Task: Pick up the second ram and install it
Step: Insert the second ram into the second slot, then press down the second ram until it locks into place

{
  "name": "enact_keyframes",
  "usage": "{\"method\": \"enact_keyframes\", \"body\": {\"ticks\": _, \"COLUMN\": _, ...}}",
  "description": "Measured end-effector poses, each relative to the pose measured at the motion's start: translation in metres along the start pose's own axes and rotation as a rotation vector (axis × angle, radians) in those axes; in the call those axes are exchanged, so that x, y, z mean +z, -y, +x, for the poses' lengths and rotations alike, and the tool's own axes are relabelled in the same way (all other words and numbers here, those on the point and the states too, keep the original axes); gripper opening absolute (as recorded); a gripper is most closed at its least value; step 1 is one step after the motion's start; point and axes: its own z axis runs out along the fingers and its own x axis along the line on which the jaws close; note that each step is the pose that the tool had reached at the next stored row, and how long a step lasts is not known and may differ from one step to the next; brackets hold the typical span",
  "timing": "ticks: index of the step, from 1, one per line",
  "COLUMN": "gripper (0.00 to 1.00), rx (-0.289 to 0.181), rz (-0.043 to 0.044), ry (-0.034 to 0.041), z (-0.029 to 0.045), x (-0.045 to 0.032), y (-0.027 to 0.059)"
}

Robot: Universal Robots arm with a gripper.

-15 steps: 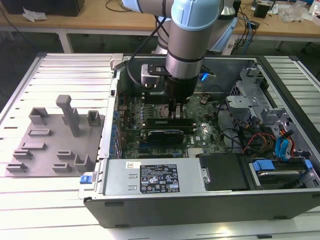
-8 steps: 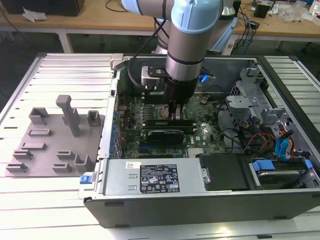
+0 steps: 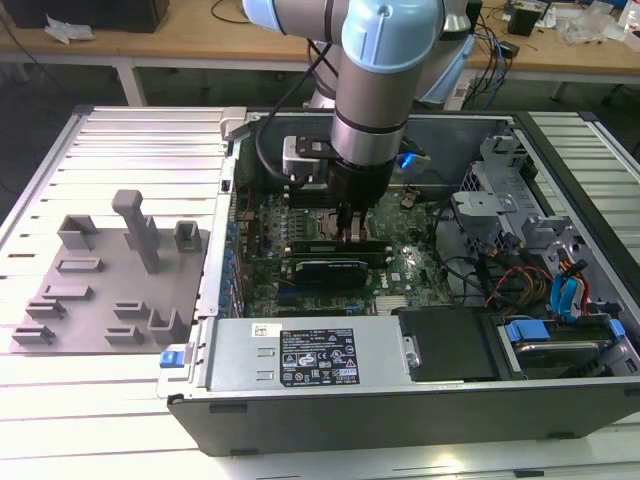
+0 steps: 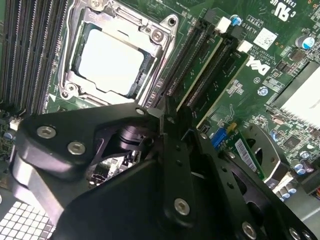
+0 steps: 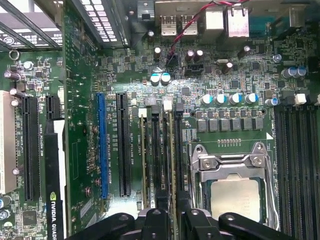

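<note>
Open computer case (image 3: 400, 400) lying on its side on a slatted metal table (image 3: 130, 140), its main board (image 5: 80, 100) facing up. The robot arm (image 3: 385, 70), grey and pale blue, comes down from the far edge of the table into the middle of the case. A grey holder tray (image 3: 100, 290) with upright posts lies on the table just beside the case wall, on the exterior view's left. Inside the case, a labelled silver power supply (image 3: 300, 355) runs along the near wall, and a drive bay with blue tabs (image 3: 560, 335) fills the near corner on the exterior view's right. A black graphics card (image 3: 325, 270) sits across the board between the power supply and the gripper (image 3: 355, 235). The metal-framed processor socket (image 4: 112, 60) lies near the board's centre, with rows of long black memory slots on either side of it. The gripper hangs low over the slots beside the socket; in the first wrist view its two black fingers (image 5: 155, 222) stand close together, clamped on the near end of the second memory stick (image 5: 172, 160). That thin green strip stands on edge along a slot just beside the socket. Whether it is fully seated cannot be told.
</note>
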Motion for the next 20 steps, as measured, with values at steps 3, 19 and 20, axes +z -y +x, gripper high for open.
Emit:
{"method": "enact_keyframes", "body": {"ticks": 3, "gripper": 0.19, "rx": 0.000, "rz": 0.0002, "ry": 0.0000, "z": -0.0007, "x": -0.0151, "y": -0.0005}}
{"method": "enact_keyframes", "body": {"ticks": 19, "gripper": 0.08, "rx": 0.000, "rz": -0.0058, "ry": -0.0103, "z": -0.0076, "x": -0.0344, "y": 0.0451}}
{"method": "enact_keyframes", "body": {"ticks": 20, "gripper": 0.08, "rx": 0.000, "rz": -0.0058, "ry": -0.0103, "z": -0.0073, "x": -0.0310, "y": 0.0470}}
